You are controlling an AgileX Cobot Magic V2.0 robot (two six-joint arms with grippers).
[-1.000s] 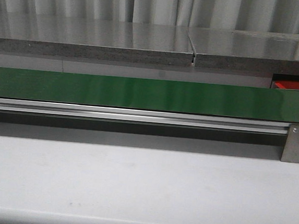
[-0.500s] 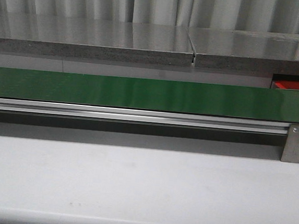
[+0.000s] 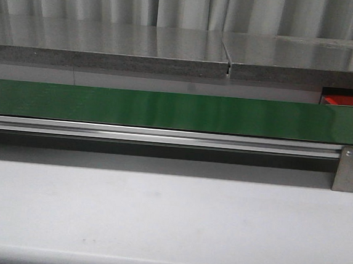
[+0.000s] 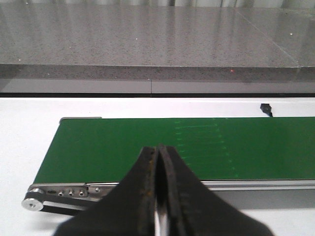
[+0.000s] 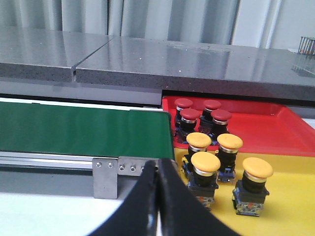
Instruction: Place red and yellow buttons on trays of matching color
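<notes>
Red mushroom-cap buttons, four in number, are seen standing on the flat red tray; four yellow-capped buttons stand on the yellow tray just beside it, past the green conveyor belt end. Left gripper and right gripper are both pressed closed, nothing held.

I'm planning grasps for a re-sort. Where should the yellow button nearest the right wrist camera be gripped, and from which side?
Grip that yellow button from above, fingers straddling the black body under its domed cap: it stands upright, apart from its neighbours, on the yellow tray.
</notes>
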